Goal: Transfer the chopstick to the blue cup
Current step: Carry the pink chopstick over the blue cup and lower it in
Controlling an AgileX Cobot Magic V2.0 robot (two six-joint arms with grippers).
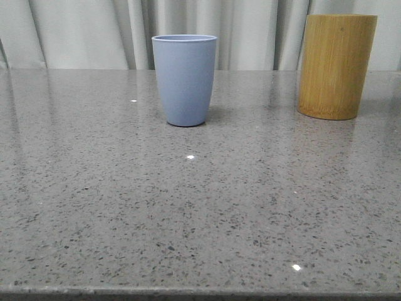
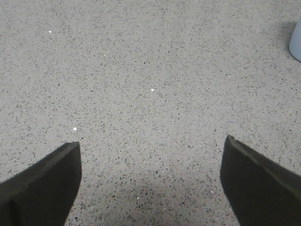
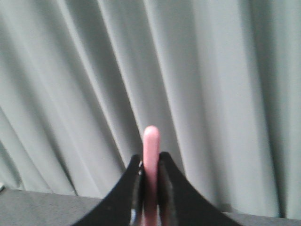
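We see a staged tabletop setup, more like a test bench or demonstration corner than a lived-in kitchen. The work surface is a polished grey speckled stone-look countertop (image 1: 200, 207) that reflects small points of overhead light. Behind it hangs a pleated pale grey-white curtain (image 1: 81, 31) that closes off the whole background as a plain backdrop. Only two kitchen-type vessels stand on the surface, well apart: a matte greyish-blue handleless tumbler (image 1: 185, 78) and a tall yellow-brown bamboo cylinder holder (image 1: 336, 66). We cannot tell what kind of building surrounds it.
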